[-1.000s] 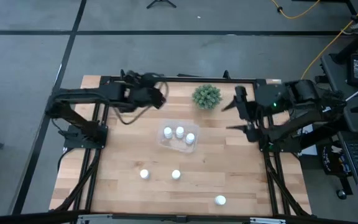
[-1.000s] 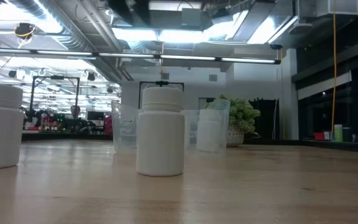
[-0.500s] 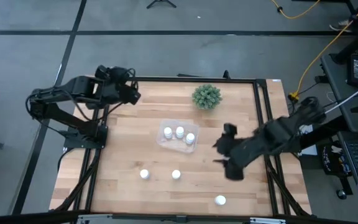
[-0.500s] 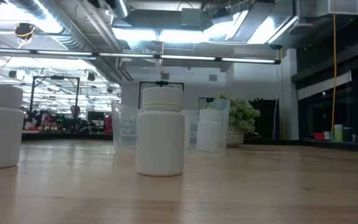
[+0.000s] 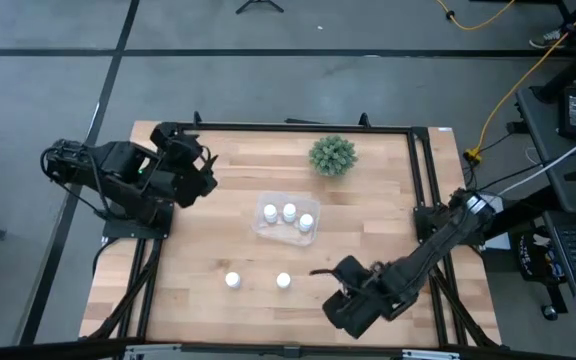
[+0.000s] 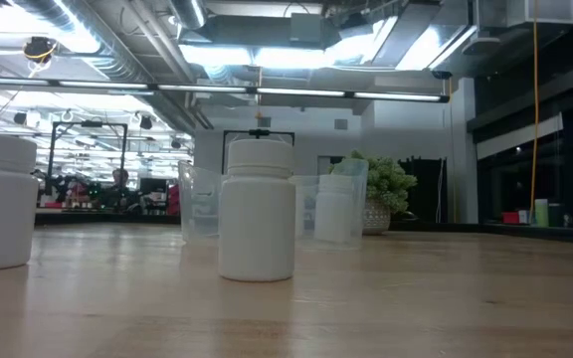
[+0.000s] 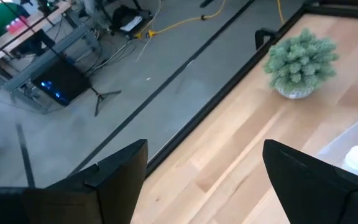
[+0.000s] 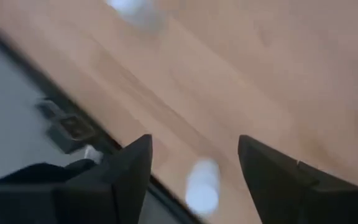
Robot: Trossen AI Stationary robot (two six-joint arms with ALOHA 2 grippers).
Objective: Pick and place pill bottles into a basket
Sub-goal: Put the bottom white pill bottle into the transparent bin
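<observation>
The clear basket (image 5: 268, 228) sits mid-table with three white pill bottles (image 5: 289, 213) standing in it. Two more bottles (image 5: 232, 281) (image 5: 283, 281) stand on the wood nearer the front edge. My right gripper (image 5: 348, 310) is open, low over the front right of the table, and hides the last bottle in the high view. The right wrist view shows that bottle (image 8: 202, 183), blurred, ahead between my open fingers (image 8: 194, 142). My left gripper (image 5: 203, 170) is open and empty at the far left; its wrist view (image 7: 204, 149) looks toward the basket's edge (image 7: 347, 134).
A green spiky plant (image 5: 332, 155) in a small pot stands at the far middle of the table. Black frame rails (image 5: 423, 180) run along the table's edges. In the low view the nearest bottle (image 6: 257, 209) stands before the basket (image 6: 202, 204).
My right gripper has swung from the table's far right toward the near edge and down, ending over the front right bottle. My left gripper has drawn back from the far middle toward the table's left edge. The bottles and basket have stayed put.
</observation>
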